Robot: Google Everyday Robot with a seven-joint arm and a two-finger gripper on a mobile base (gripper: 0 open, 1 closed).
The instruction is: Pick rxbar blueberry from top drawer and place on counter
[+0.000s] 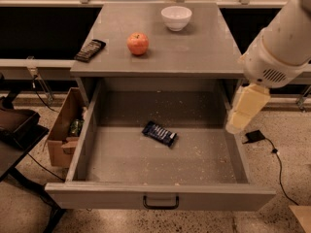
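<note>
1. Lying flat on the speckled floor of the top drawer (204, 154), the rxbar blueberry (159, 133) sits a little left of the middle. Its dark blue wrapper is turned at a slant, and it touches none of the drawer's walls
2. The top drawer is pulled out toward the camera, so its whole inside is open to view. A dark handle (161, 202) sits at the middle of its grey front panel
3. The gripper (247, 109) is a pale cream part hanging down from the white arm (279, 42), which comes in from the upper right. It is by the drawer's right wall near the back corner, lower than the worktop's front edge and well apart from the bar. Whether it is released or clenched cannot be told from this view
4. The worktop (204, 47), a flat grey top above the drawer, carries three things, all well apart from one another: a red apple (138, 43) left of centre, a white bowl (176, 18) toward the back near the middle, and a black ridged remote (90, 50) at the left edge
5. An open cardboard box (60, 130) stands on the ground just beside the drawer's left wall. To the right of the drawer, a small black block with a cable (254, 136) lies on the speckled ground
</note>
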